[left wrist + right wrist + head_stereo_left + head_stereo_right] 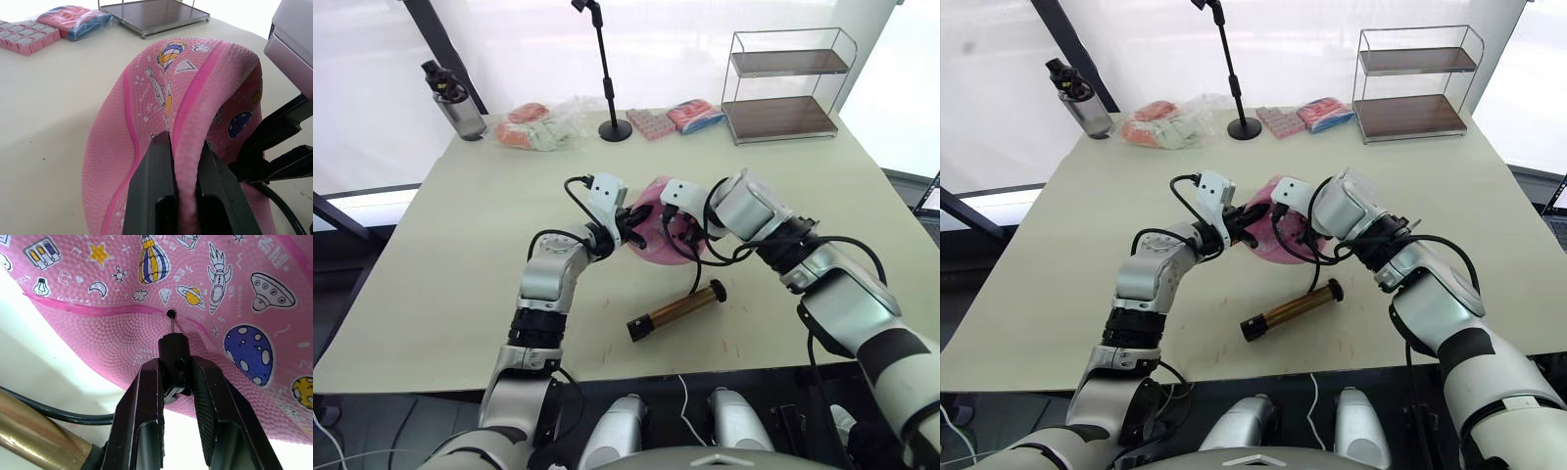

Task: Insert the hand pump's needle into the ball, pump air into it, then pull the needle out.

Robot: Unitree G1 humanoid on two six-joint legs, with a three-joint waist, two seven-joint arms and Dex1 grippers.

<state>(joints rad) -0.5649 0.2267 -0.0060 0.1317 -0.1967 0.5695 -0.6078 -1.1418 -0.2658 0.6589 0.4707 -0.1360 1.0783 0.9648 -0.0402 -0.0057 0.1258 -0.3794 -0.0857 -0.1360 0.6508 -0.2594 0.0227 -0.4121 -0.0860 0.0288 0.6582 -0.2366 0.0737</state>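
Right jaws: the right gripper [176,377] is closed on the small black fitting [174,352] of the needle [171,324], so the pin can be aimed straight at the valve hole [170,313].
Needle: its tip is at the hole; whether it is already inside, I cannot tell.
Left jaws: the left gripper [181,161] pinches a fold of the soft ball [656,233], probably to keep it from moving while the needle is pushed.
Ball: half flat, held above the table [460,264] between both grippers, near the middle.
Pump: the pump [677,309] lies on the table just in front of the ball, nobody holds it; its hose [1315,257] goes up to the right gripper.
Right wrist view: shows the hole and the pin, which the head views cannot show.
Left wrist view: shows the pinched fold.
Head views: show the whole pump, and the rack [789,86] at the far edge.
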